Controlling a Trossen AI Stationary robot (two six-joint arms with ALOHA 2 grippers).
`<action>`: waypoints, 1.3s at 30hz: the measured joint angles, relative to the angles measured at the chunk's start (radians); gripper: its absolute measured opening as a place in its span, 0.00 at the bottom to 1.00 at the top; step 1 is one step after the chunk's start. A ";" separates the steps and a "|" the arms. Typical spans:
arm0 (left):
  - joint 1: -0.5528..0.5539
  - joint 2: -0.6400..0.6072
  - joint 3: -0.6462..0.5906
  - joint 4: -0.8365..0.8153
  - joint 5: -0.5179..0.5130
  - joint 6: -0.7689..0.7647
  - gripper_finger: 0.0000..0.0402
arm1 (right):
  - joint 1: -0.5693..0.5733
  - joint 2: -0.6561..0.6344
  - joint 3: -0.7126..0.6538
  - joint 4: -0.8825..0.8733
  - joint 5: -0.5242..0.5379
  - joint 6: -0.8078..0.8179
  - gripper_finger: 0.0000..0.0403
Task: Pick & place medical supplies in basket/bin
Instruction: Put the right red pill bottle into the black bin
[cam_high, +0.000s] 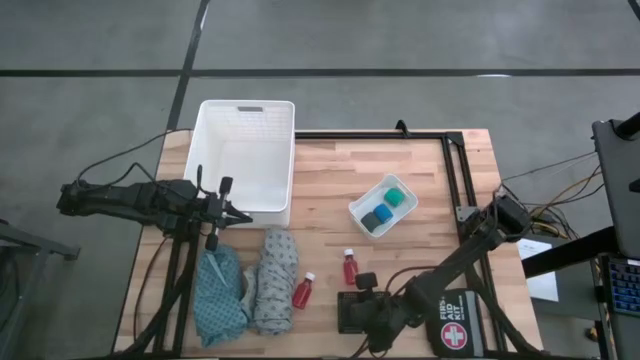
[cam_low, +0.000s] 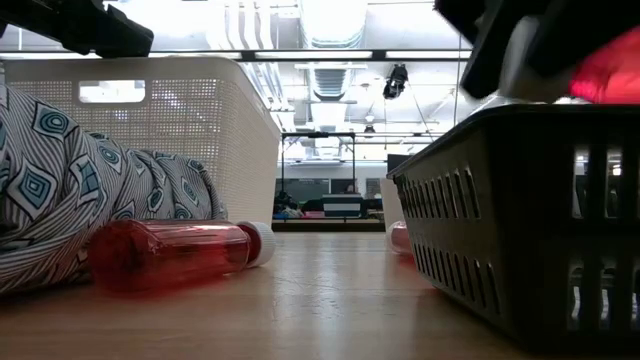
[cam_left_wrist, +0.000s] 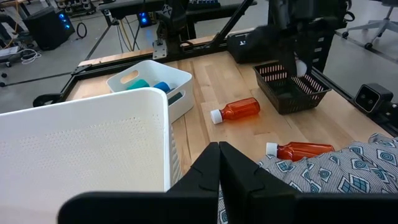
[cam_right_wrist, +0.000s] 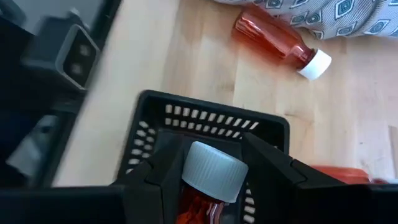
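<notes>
The big white basket (cam_high: 245, 155) stands at the table's far left. A teal cloth (cam_high: 220, 295) and a grey patterned cloth (cam_high: 272, 280) lie crumpled near it. Two red bottles with white caps (cam_high: 303, 290) (cam_high: 350, 266) lie on their sides on the wood. Blue and green pieces sit in a small white tray (cam_high: 383, 208). My left gripper (cam_high: 215, 212) hovers shut between the basket's near wall and the cloths. My right gripper (cam_right_wrist: 214, 177) is shut on a third red bottle (cam_right_wrist: 199, 208) above a small black slotted basket (cam_right_wrist: 205, 124). My right gripper pinches the red bottle between its two fingers (cam_right_wrist: 267, 168), at the neck end just behind the white cap (cam_right_wrist: 211, 168). The bottle lies along the fingers with its cap pointing out past them. It is lifted clear, over the black basket's opening (cam_low: 520, 115).
The black first aid pouch (cam_high: 460, 328) lies under my right arm at the near right. A black metal frame (cam_high: 455, 170) runs along the table's far and right sides. Bare wood shows in the middle, between the tray and the cloths.
</notes>
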 joint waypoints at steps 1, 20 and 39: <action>0.000 0.000 0.000 0.000 0.000 0.000 0.01 | -0.002 0.009 0.001 0.004 -0.001 -0.010 0.35; 0.000 0.000 0.000 0.000 0.000 0.000 0.01 | -0.028 0.121 0.007 0.012 0.000 0.091 0.39; 0.000 0.000 0.000 0.000 0.000 0.000 0.01 | -0.030 0.123 0.018 0.011 0.000 0.094 0.49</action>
